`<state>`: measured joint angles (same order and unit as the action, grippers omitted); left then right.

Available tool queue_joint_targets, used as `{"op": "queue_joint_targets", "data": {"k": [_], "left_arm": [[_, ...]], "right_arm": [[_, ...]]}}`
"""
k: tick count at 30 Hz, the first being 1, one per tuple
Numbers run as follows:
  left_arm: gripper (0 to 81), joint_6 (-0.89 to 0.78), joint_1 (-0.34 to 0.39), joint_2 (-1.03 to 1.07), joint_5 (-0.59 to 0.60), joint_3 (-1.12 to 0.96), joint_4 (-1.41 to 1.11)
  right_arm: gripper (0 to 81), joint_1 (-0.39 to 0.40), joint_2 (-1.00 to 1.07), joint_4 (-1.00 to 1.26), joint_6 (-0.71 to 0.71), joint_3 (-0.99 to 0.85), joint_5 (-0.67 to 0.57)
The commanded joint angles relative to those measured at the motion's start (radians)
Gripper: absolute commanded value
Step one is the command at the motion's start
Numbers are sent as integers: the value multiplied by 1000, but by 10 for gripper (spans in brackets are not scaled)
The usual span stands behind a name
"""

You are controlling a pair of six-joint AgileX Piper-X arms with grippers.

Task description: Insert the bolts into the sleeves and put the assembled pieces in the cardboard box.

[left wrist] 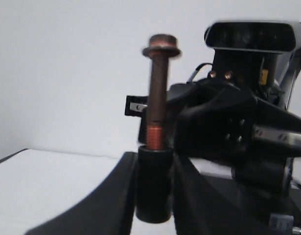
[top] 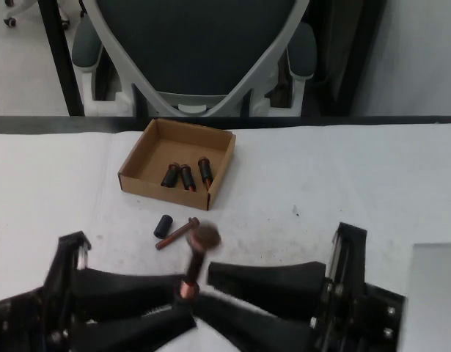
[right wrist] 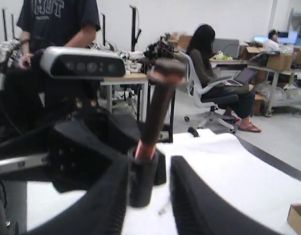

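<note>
**Bench** (top: pixel 357 176): white work surface under everything listed.

**Cardboard box** (top: pixel 163 192): open-topped, left of centre, toward the far edge. It holds three assembled pieces (top: pixel 186 176), lying side by side close to its near wall.

**Left gripper** (left wrist: pixel 153 215): at the near edge, about centre. Its jaws pinch the held sleeve from both sides and keep it upright.

**Right gripper** (right wrist: pixel 149 196): meets the left one at the same spot, close beside the held sleeve. Whether it is spread or clamped cannot be told.

**Held bolt** (left wrist: pixel 158 98): copper-coloured, flanged head up. The threaded end is just inside the sleeve's mouth and most of the shank stands proud. The right wrist view shows it leaning a little.

**Held sleeve** (left wrist: pixel 152 186): short black tube, above the bench's near edge.

**Loose bolt** (top: pixel 174 235) and **loose sleeve** (top: pixel 163 225): lying on the bench just beside each other, between the box and the grippers. This pair is not yet assembled.

**Handling note (judgement):** the step in hand is seating the bolt.
- Keep the sleeve firmly clamped.
- Bring the shank in line with the bore before pressing.
- Push straight down on the head until the flange meets the rim. A sideways push would likely jam the thread or twist the sleeve out of its grip.
- The finished piece then goes far and left, into the box.
</note>
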<state>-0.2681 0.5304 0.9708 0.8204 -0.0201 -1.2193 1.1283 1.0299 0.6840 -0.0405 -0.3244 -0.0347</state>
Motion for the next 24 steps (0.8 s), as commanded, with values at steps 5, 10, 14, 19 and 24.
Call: {"op": "queue_joint_targets", "data": {"k": [5,10,14,19,24], "left_arm": [[8,-5,2,-6,31,-12,-114],[8,-5,0,-6,-32,-15,-115],[8,-5,-22,-6,-117,-51,51],[8,42,-56,-6,-206,-172,422],[8,101,-62,2,-345,-304,752]], "right_arm": [[473,0,7,-60,40,7,35],[458,0,4,-110,69,7,29],[458,0,2,-202,112,7,20],[443,0,2,-337,193,7,22],[335,-4,2,-461,236,-1,29]]}}
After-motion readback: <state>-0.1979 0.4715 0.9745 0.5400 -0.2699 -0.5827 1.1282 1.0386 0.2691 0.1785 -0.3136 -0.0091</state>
